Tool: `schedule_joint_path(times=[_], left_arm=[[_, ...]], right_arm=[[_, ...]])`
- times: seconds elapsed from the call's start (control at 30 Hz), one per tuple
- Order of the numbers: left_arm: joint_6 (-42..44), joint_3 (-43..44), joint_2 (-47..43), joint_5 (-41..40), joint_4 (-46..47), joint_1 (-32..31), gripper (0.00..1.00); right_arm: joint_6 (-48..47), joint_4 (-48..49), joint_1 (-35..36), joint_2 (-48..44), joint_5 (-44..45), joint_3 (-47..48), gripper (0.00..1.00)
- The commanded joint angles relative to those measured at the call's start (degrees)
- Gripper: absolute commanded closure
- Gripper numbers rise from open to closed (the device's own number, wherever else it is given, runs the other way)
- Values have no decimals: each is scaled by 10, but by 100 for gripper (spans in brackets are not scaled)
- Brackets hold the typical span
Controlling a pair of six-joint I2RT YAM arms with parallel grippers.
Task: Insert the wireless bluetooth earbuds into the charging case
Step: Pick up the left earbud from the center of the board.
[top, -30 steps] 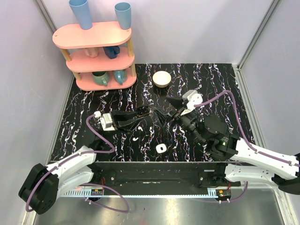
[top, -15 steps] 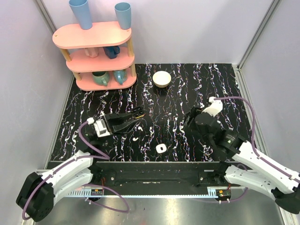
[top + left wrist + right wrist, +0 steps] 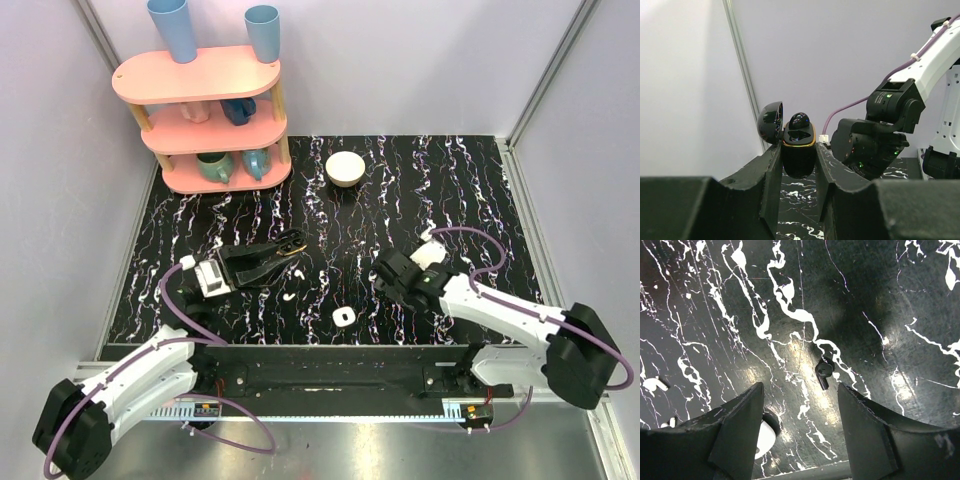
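- Left wrist view showed the left tool (image 3: 798,152) clamped on the charging case (image 3: 799,140), a glossy black clamshell with a gold rim. It was held upright, clear of the table, with its lid (image 3: 770,122) swung open to one side.
- One dark, glossy rounded shape (image 3: 800,120) sat in the case's top. I took it for an earbud already seated, though I could not be sure.
- From the right wrist, the right tool (image 3: 799,390) hung low over the table (image 3: 890,300), jaws apart and nothing between them.
- A loose earbud (image 3: 822,374), small and black, lay flat on the table just ahead of the gap between those jaws, touching neither finger.
- From overhead, a small white rounded-square piece (image 3: 343,316) and two white curved bits (image 3: 290,296) lay on the table between the arms, with neither tool on them.
- The step in hand, as I read it, was picking up the loose earbud.
- Next, the right tool would need to drop around the bud and close gently on so small and slick a thing. It would then carry the bud to the free well of the case that the left tool presents.
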Motion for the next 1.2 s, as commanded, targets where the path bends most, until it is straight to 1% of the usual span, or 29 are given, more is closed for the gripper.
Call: schedule_joint_path(times=[0.0, 0.1, 0.23, 0.8, 1.17], left_arm=[[10, 5, -8, 0, 18, -3, 100], [9, 4, -8, 0, 19, -3, 100], [8, 3, -10, -1, 19, -3, 100], [8, -2, -10, -7, 19, -3, 100], [10, -2, -5, -10, 15, -3, 100]], right_arm=[[76, -7, -3, 31, -1, 31, 32], [112, -7, -3, 49, -3, 28, 34], [122, -6, -6, 62, 2, 30, 35], [103, 7, -30, 104, -6, 31, 39], [97, 26, -46, 129, -42, 31, 44]])
